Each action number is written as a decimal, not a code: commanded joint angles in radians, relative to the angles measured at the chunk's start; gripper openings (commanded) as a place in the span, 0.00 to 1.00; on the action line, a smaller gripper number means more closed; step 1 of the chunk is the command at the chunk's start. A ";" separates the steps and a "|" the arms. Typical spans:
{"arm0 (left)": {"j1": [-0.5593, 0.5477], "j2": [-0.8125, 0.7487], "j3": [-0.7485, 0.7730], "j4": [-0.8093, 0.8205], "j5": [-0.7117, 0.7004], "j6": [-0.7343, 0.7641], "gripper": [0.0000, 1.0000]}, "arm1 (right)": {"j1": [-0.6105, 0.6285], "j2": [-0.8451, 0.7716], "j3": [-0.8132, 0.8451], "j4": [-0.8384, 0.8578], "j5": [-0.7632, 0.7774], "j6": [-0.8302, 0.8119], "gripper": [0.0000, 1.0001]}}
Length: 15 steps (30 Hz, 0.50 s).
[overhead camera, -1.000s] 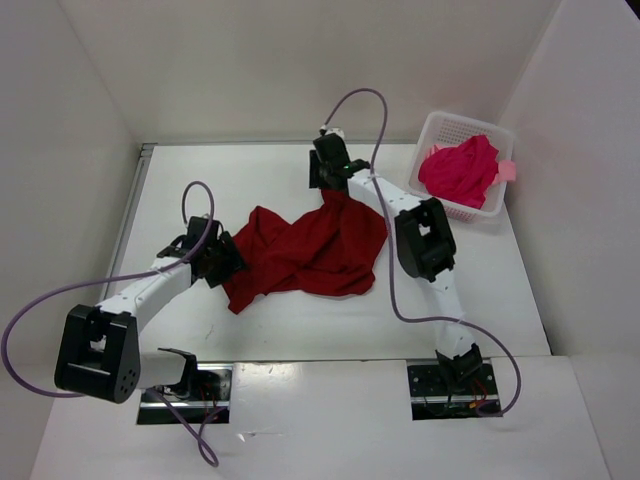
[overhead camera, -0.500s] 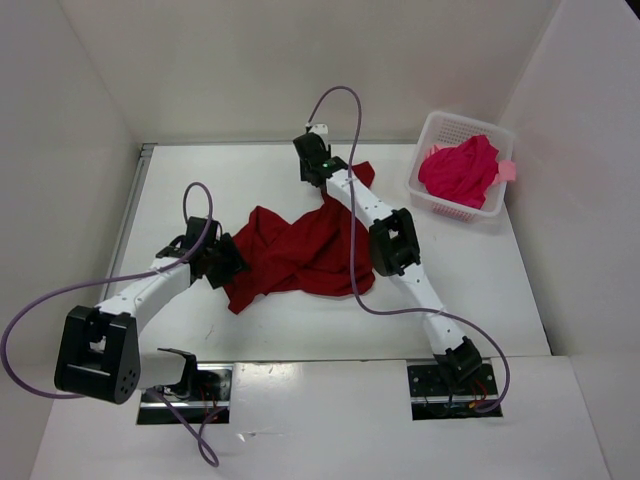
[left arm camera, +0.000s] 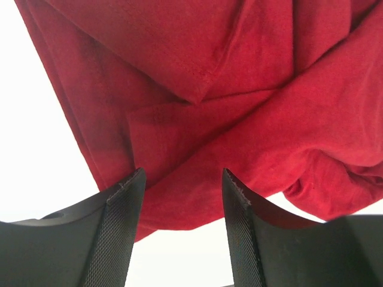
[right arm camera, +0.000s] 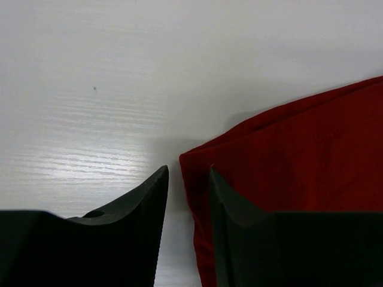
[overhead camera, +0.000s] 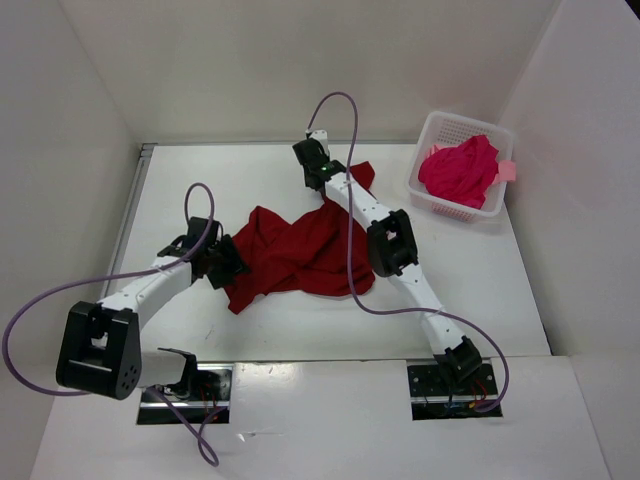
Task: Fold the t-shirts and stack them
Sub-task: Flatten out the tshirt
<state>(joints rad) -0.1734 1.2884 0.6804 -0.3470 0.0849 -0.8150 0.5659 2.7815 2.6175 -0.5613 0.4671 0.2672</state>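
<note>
From above, the dark red shirt lies crumpled in the middle of the picture, on the white table. The left gripper sits at the shirt's left edge. The right gripper sits at its top corner. In the upper right, a white basket holds the bright pink shirt. A bit of the light pink shirt pokes out on the basket's right side.

In the left wrist view, the fingers are spread wide. The red cloth's edge lies between their tips, and nothing is pinched.

In the right wrist view, the fingers are only a little apart. The shirt's corner edge runs into the gap. Some white table shows beside it, so it looks not pinched yet.

I think the first shirt is being laid flat for folding. Next, both grippers need to close on their edges and pull gently apart.
</note>
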 commanded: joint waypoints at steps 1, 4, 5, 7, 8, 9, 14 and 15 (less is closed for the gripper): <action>0.003 0.028 0.007 0.026 -0.014 0.005 0.62 | 0.006 0.013 0.038 0.001 0.005 -0.006 0.37; 0.003 0.040 0.016 0.036 -0.025 0.005 0.62 | -0.003 0.035 0.064 0.001 -0.004 -0.006 0.34; 0.003 0.040 0.016 0.036 -0.025 0.014 0.62 | -0.003 0.035 0.073 0.001 -0.004 -0.006 0.32; 0.003 0.049 0.027 0.036 -0.036 0.014 0.62 | -0.003 0.035 0.073 0.001 -0.004 -0.006 0.27; 0.003 0.049 0.027 0.036 -0.046 0.014 0.62 | -0.012 0.035 0.073 0.001 -0.004 -0.006 0.25; 0.003 0.061 0.027 0.046 -0.047 0.014 0.62 | -0.012 0.035 0.073 0.001 -0.004 -0.006 0.23; 0.003 0.084 0.036 0.065 -0.065 0.014 0.62 | -0.012 0.035 0.119 -0.015 0.036 0.013 0.00; 0.003 0.084 0.047 0.065 -0.076 0.014 0.62 | -0.012 0.018 0.133 -0.040 0.036 0.013 0.00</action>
<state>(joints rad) -0.1734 1.3701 0.6811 -0.3149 0.0414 -0.8143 0.5602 2.8079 2.6667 -0.5743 0.4683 0.2707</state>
